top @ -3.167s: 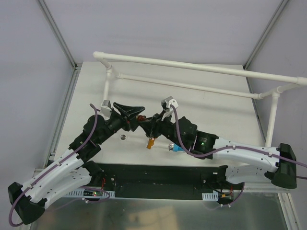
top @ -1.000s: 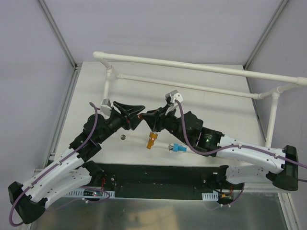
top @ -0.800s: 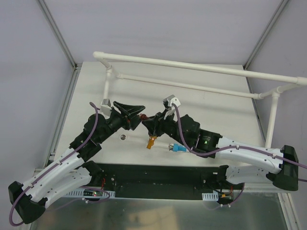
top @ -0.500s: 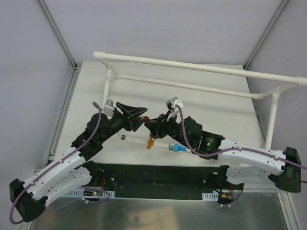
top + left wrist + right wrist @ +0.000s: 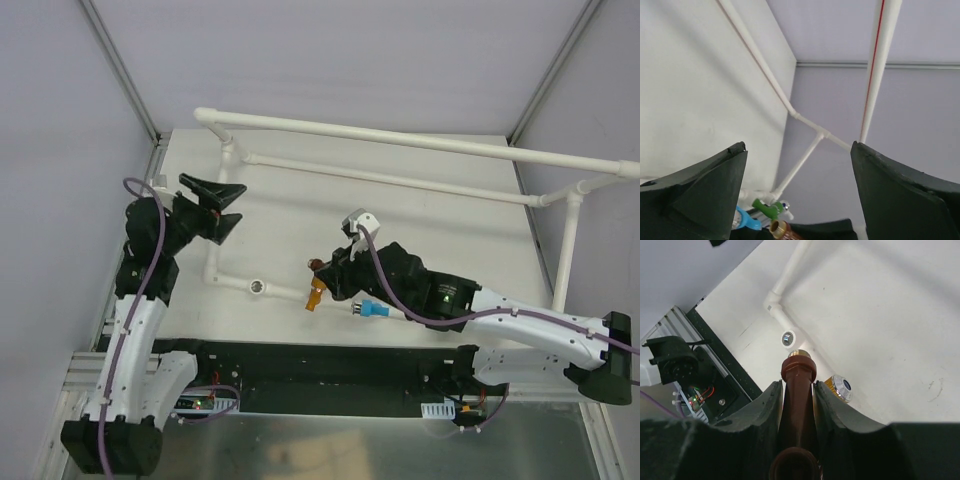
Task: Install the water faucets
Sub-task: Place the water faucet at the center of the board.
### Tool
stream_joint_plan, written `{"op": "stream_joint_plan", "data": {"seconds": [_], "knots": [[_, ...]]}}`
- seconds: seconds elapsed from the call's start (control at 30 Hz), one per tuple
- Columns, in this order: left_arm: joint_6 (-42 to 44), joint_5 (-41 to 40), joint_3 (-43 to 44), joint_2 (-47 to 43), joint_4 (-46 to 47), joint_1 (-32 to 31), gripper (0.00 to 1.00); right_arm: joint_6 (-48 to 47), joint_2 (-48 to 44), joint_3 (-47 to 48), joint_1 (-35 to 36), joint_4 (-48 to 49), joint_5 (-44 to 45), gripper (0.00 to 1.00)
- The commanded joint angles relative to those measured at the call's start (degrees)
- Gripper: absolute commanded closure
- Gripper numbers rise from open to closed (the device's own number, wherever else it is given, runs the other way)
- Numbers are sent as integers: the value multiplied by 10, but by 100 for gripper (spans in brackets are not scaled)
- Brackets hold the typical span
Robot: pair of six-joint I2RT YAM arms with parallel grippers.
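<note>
Two arms are sharing a white table [image 5: 450, 240], and most of the free room is lying across its middle and right, between the grippers and the white pipe frame [image 5: 400, 140] that is running along the far edge and down the right side. The left gripper [image 5: 238, 202] is hanging released near the table's left edge, jaws spread wide with nothing between them, close beside the frame's left post. A low pipe [image 5: 212, 250] is dropping from that post, turning at an elbow and crossing the near-left part of the table, with an open socket [image 5: 258, 286] facing up from it. The right gripper [image 5: 322, 268] is clenching the brown faucet [image 5: 798, 371], whose brass tip is sticking out past the fingers, above and apart from that socket. The orange faucet [image 5: 316, 296] is lying just beside it partway along the low pipe; whether they are joined I cannot tell. The blue faucet [image 5: 371, 308] is lying near the black strip [image 5: 330, 365] edging the near side. The green faucet [image 5: 764, 205] is showing only low in the left wrist view, beside the blue one.
</note>
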Motion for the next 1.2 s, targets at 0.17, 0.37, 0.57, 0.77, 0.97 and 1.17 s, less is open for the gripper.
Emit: {"op": "stream_joint_plan", "data": {"seconds": [0.17, 0.37, 0.57, 0.77, 0.97, 1.17], "knots": [[363, 204, 172, 199, -152, 157, 5, -101, 88, 217, 3, -209, -109, 100], [535, 44, 185, 211, -162, 157, 3, -248, 177, 296, 25, -273, -154, 100], [645, -7, 164, 221, -162, 158, 1, -425, 320, 406, 74, -373, -103, 100], [696, -51, 177, 247, -160, 160, 1, -562, 456, 504, 104, -441, -18, 100], [731, -83, 197, 274, -146, 178, 1, -629, 565, 606, 108, -489, 26, 100], [737, -29, 179, 295, -114, 199, 1, -692, 632, 659, 108, -517, 48, 100]]}}
